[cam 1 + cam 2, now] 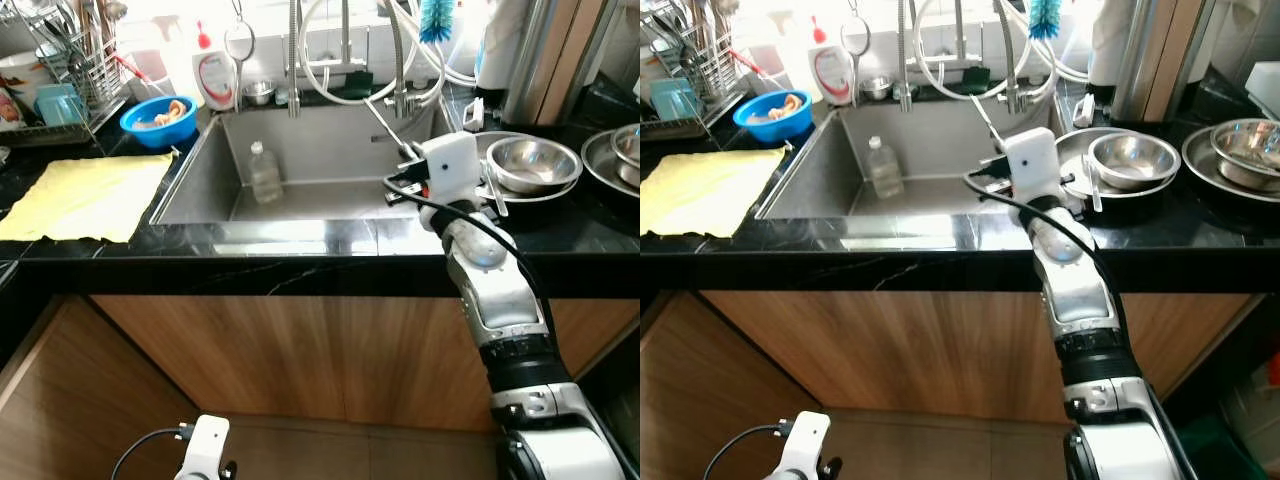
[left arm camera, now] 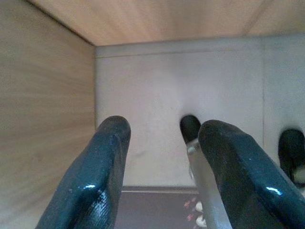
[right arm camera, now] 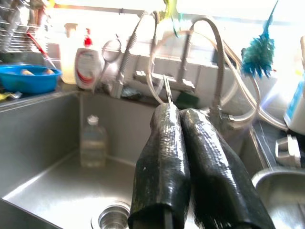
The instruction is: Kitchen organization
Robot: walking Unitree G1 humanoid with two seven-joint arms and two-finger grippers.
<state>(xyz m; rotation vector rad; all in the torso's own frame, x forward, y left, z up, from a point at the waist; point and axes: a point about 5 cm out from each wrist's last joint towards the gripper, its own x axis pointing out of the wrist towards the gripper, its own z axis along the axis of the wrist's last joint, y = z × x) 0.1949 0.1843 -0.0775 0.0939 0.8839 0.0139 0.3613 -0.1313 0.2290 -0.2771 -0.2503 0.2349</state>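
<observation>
Left gripper (image 2: 157, 176) hangs low by the cabinet, fingers spread, idle. Right gripper (image 3: 188, 157) sits over the sink (image 1: 200, 175) at its right rim, fingers pressed together on a thin metal utensil (image 3: 167, 90) pointing toward the taps. Clear bottle (image 1: 264, 173) stands upright in the sink, well to my left of that gripper. I'd judge the right arm nearer; bowls (image 1: 530, 163) lie just right.
</observation>
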